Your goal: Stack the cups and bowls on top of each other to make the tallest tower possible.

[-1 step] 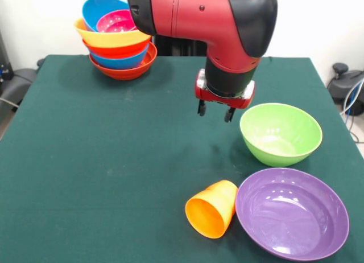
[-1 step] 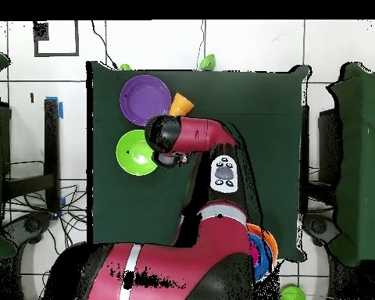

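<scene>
The tower [image 1: 122,66] stands at the table's far left: a red-orange bowl at its base, then blue, red-orange and wide orange bowls, with a tilted blue bowl [image 1: 101,9] and a small magenta bowl [image 1: 116,21] on top. The arm hides most of the tower [image 2: 262,244] in the overhead view. The orange cup [image 1: 211,209] [image 2: 181,102] lies on its side beside the purple bowl [image 1: 292,213] [image 2: 144,99]. A green bowl [image 1: 280,133] [image 2: 134,151] sits upright behind it. My gripper [image 1: 214,111] hangs above the cloth just left of the green bowl, open and empty.
The table [image 1: 102,160] is covered in dark green cloth. The arm's elbow [image 1: 199,15] reaches across above the tower's right side. Small green objects [image 2: 208,60] [image 2: 292,293] lie on the floor beyond the table edges.
</scene>
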